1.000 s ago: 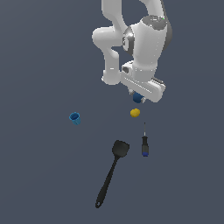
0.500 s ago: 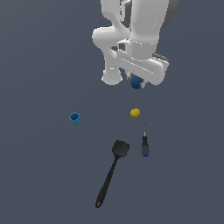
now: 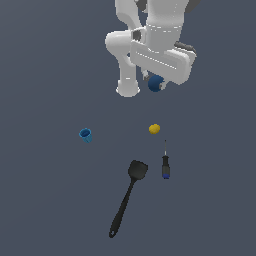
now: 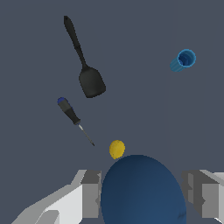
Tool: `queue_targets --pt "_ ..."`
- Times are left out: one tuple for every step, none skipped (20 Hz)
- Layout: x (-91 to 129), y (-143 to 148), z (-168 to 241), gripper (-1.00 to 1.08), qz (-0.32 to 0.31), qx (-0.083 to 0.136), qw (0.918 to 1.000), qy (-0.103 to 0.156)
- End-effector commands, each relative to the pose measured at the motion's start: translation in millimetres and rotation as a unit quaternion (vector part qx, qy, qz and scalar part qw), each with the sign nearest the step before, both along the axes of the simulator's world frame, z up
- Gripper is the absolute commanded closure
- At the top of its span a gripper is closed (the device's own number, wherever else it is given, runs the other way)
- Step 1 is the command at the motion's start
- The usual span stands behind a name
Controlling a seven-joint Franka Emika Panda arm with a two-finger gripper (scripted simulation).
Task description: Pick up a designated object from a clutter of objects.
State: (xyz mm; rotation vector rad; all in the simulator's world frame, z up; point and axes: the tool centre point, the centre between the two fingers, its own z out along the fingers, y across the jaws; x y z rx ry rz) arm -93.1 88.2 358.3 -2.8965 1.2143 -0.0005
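The dark blue ball (image 3: 155, 83) sits between the fingers of my gripper (image 3: 156, 86), held high above the grey floor; the gripper is shut on it. In the wrist view the dark blue ball (image 4: 142, 190) fills the space between my two grey fingers (image 4: 91, 194). The rest of the clutter lies below: a small yellow ball (image 3: 154, 129), a light blue cup (image 3: 85, 134) standing upright, a long black spatula (image 3: 127, 197) and a dark-handled screwdriver (image 3: 165, 164). They also show in the wrist view: yellow ball (image 4: 117, 149), cup (image 4: 183, 60), spatula (image 4: 84, 66), screwdriver (image 4: 73, 118).
The white robot base (image 3: 127, 75) stands behind the gripper in the exterior view. The floor is a plain dark grey surface.
My gripper has risen with the dark blue ball in it, from just above the yellow ball to well above the floor. The other things have not moved.
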Motion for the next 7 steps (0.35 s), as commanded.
queue_targets --pt "0.1 -1.2 5.1 1.08 0.0 0.0 1.0 0.0" --pt "0.4 -1.1 5.6 1.08 0.0 0.0 1.0 0.0" --pt "0.6 -1.1 5.8 1.08 0.0 0.0 1.0 0.0" --pt "0.9 -1.1 5.6 1.08 0.0 0.0 1.0 0.0" --pt "1.1 -0.8 4.9 1.08 0.0 0.0 1.0 0.0" --pt "1.3 -0.6 4.2 1.08 0.0 0.0 1.0 0.0" --pt "1.4 -0.6 4.0 1.08 0.0 0.0 1.0 0.0"
